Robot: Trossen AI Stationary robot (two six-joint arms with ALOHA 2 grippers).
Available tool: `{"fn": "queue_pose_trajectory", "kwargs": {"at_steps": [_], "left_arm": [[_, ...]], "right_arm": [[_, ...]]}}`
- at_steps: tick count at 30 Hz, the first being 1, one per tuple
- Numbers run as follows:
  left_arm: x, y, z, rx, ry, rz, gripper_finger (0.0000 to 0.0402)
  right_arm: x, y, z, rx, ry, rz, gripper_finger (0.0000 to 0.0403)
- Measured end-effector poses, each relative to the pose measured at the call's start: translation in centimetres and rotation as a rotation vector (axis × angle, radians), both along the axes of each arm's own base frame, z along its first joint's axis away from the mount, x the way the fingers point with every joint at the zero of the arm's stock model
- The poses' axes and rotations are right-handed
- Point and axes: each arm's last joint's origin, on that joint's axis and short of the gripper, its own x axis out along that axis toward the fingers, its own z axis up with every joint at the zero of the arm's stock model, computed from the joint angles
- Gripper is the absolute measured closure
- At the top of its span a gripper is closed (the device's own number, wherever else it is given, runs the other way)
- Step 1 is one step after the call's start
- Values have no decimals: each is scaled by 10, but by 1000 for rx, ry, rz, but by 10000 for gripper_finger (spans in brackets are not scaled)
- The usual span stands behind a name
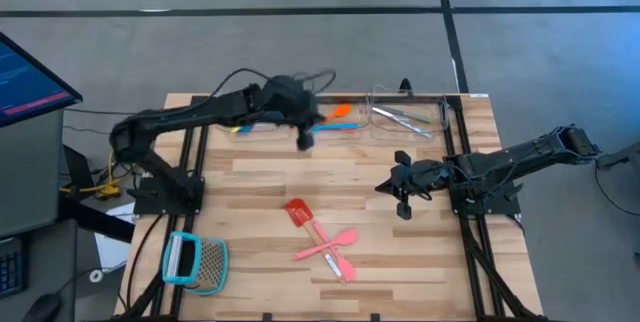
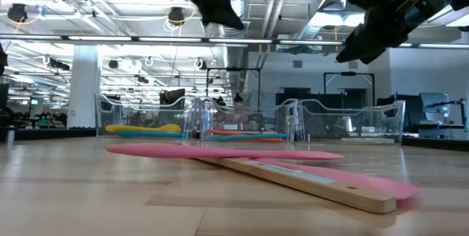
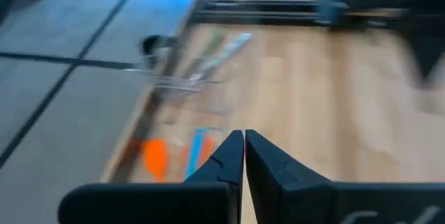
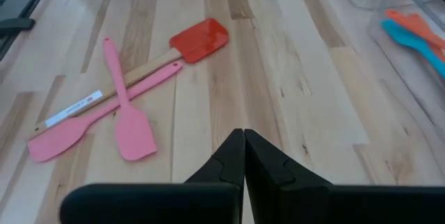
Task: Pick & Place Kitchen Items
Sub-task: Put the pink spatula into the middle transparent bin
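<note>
pink spatulas (image 2: pixel 242 153) lie crossed over the red-headed spatula (image 1: pixel 297 211) mid-table, nearest the low camera. right gripper (image 1: pixel 401 200) hangs just beside them, fingers clenched on nothing. left gripper (image 1: pixel 305 139), equally clenched and empty, hovers by the clear trays (image 1: pixel 400 112) holding orange and blue utensils (image 1: pixel 340 116). risk: lifting one crossed spatula may drag the others askew.

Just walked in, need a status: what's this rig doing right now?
Utensil sorting, mid-run. The left gripper is up by the clear bins at the table's far edge, jaws shut and empty; orange and blue utensils already lie there. The right gripper hangs above mid-table, jaws shut, holding nothing. Still loose on the wood: the red-headed spatula and two pink utensils, crossed over each other. The teal-framed mesh tool sits at the near-left corner.
</note>
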Motion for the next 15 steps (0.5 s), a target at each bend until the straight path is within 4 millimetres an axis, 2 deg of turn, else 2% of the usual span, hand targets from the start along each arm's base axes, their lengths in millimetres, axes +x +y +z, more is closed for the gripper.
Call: {"fn": "queue_pose_trajectory", "kwargs": {"at_steps": [3, 6, 11, 15], "left_arm": [[-11, -34, 13, 2, -9, -88, 399], [-26, -71, 18, 2, -32, -188, 399], [-54, -125, 8, -54, -43, -332, 399], [-76, -158, -7, -101, -48, -403, 399]], "right_arm": [[0, 3, 0, 1, -4, 14, 401], [0, 6, 1, 2, -12, 32, 401], [0, 11, 3, 7, -32, 58, 401], [0, 13, 3, 9, -42, 68, 401]]}}
